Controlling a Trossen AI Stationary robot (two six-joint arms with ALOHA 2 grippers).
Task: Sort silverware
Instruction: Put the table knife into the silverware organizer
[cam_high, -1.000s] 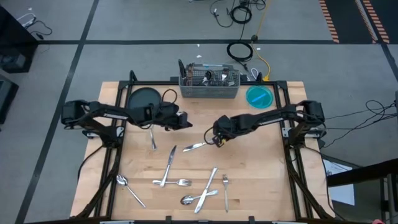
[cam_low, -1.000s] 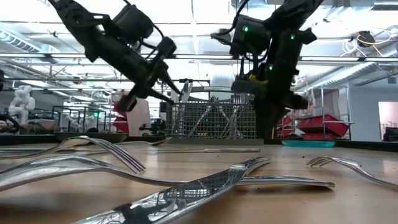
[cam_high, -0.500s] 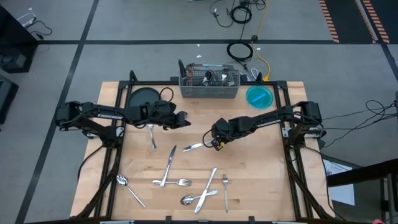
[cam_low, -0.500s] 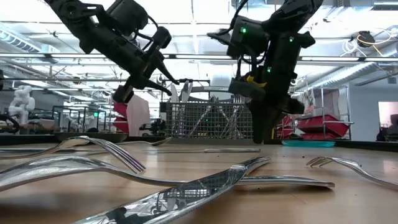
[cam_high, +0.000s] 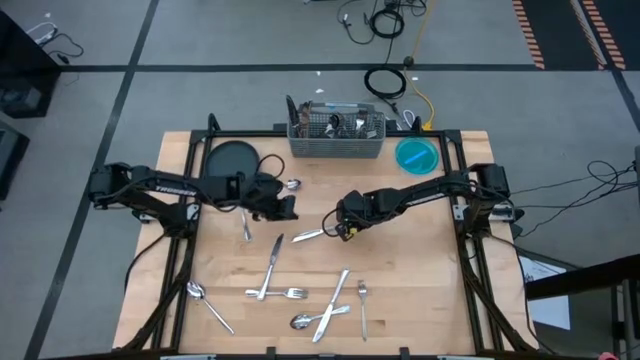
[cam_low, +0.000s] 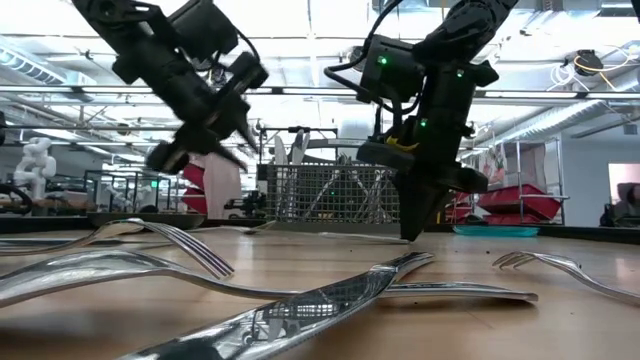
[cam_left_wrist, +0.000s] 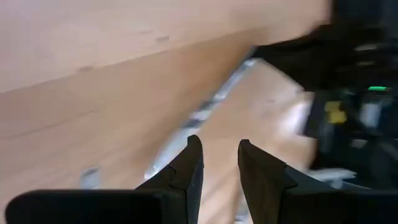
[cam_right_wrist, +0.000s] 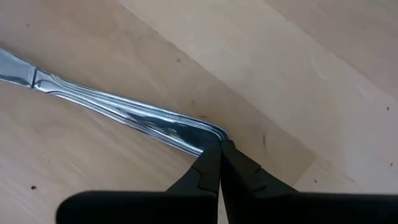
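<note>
Right wrist view: my right gripper (cam_right_wrist: 219, 155) is pinched shut at the handle tip of a table knife (cam_right_wrist: 118, 113) lying flat on the wooden table (cam_right_wrist: 298, 74); whether I truly hold it, I cannot tell. My left gripper (cam_left_wrist: 221, 165), fingers parted and empty, hovers nearby. The pick-up step is in hand; next my left gripper comes down to the knife's blade end, other silverware (cam_high: 290, 293) still scattered.

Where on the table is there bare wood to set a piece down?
Free: the right side of the table, beyond the lone fork, and the strip between the mesh caddy and the right gripper. Crowded: the front centre, where crossed silverware lies, and around the left gripper.
</note>
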